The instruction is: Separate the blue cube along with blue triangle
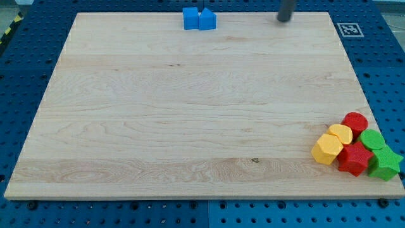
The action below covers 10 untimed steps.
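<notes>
The blue cube (190,18) and the blue triangle (207,19) sit side by side, touching, at the top edge of the wooden board (183,126), a little left of centre. The cube is on the left, the triangle on the right. My tip (283,19) comes down as a dark rod at the view's top, to the right of the two blue blocks with a clear gap between. It touches no block.
A cluster of blocks sits at the board's bottom right corner: two yellow blocks (328,149) (341,133), a red cylinder (355,122), a red star-like block (355,158), and two green blocks (373,139) (385,164). A marker tag (348,29) lies off the top right corner.
</notes>
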Each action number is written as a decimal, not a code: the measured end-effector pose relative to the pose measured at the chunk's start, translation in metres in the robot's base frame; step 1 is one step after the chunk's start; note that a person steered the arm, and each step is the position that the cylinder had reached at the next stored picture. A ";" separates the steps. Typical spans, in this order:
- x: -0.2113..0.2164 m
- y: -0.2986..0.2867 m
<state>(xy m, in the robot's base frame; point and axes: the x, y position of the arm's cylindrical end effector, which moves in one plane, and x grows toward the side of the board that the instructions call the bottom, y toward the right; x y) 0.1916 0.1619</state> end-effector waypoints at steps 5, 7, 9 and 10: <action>0.002 -0.178; 0.017 -0.193; 0.029 -0.193; 0.035 -0.191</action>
<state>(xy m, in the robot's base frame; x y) 0.2270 -0.0291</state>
